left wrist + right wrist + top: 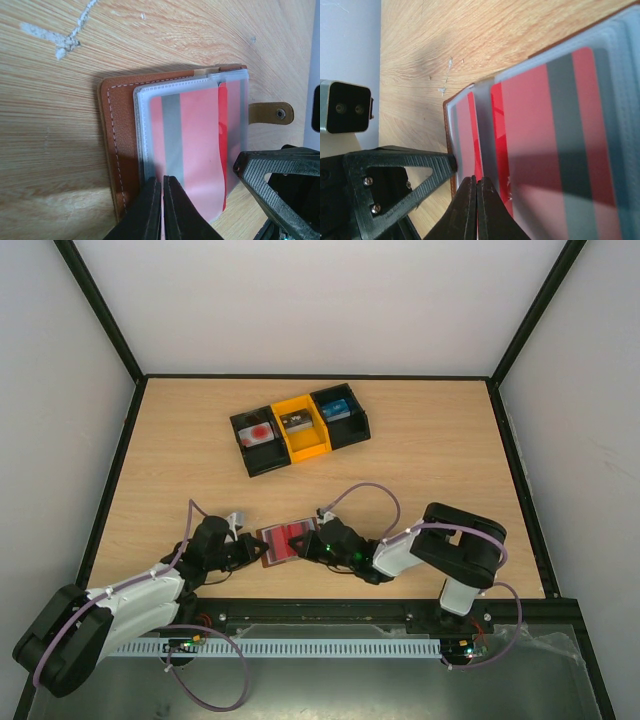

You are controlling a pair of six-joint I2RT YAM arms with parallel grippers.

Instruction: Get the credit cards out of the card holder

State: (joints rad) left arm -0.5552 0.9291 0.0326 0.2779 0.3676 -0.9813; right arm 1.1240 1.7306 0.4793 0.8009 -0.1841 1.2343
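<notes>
Since both grippers sit at the card holder (pixel 283 540), which lies open on the table (pixel 420 480) just ahead of the arm bases, we read the step as pulling the red-pink card (pixel 200 145) out of its clear sleeve. On the left gripper (pixel 162 182) the jaws are squeezed to a sliver, tips on the sleeve's near edge, so it is likely pinning the holder. On the right gripper (pixel 476 182) the jaws are also nearly together, at the edge between two sleeve pages (card or only plastic pinched, we cannot tell). To do it well we'd have the left press down, check the right has the card itself, then draw flat and slow, or the whole holder drags. The whitish card (pixel 261 432) already lies in the left compartment of the tray (pixel 308 452).
</notes>
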